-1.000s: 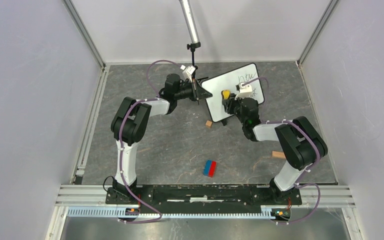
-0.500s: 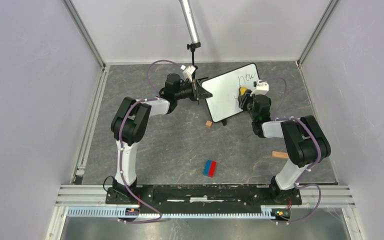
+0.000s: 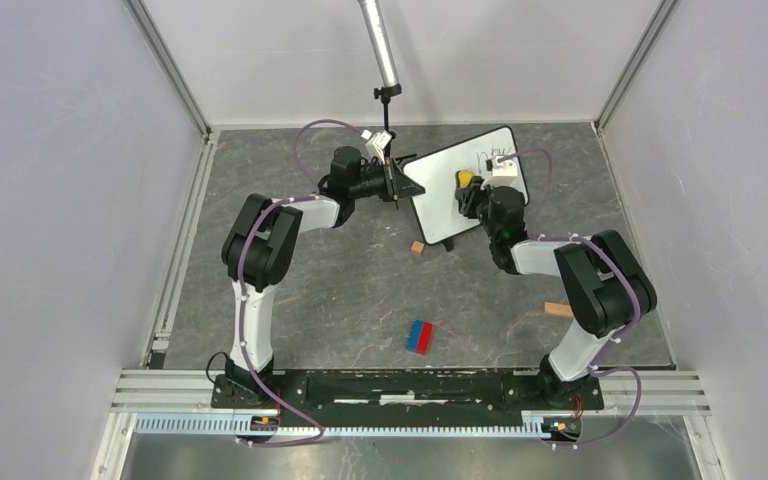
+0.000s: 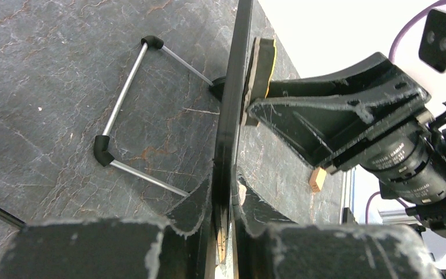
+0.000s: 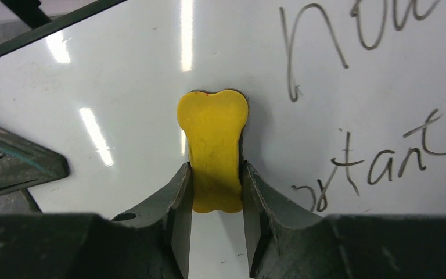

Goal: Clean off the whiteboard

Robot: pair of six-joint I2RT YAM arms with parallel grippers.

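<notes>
At the far middle of the desk [image 3: 340,290] the whiteboard [image 3: 440,197] stands propped up, its white face turned toward the right arm and its left edge turned toward the left arm. From my left wrist feed I see the board edge-on as a thin black line, with a wire stand [image 4: 126,110] on black feet resting on the desk behind it.

The left gripper [image 4: 223,195] is clamped on the board's left edge; the frame runs straight between its two fingers. The right gripper [image 5: 215,174] is closed around the lower half of a yellow eraser [image 5: 213,136], one finger on each side. The left wrist view shows the eraser's pad pressed flat against the board's face. In the top view the eraser sits in the upper middle of the board.

To the right of the eraser, black handwriting [image 5: 348,35] remains across the top right of the board, with a second line of writing [image 5: 377,165] below it. The area left of the eraser looks clean and only shows light reflections.

A small wooden block [image 3: 417,247] lies on the desk just beside the board's near corner. A red and blue block [image 3: 419,337] lies nearer the arm bases, and another wooden piece [image 3: 557,309] lies beside the right arm.
</notes>
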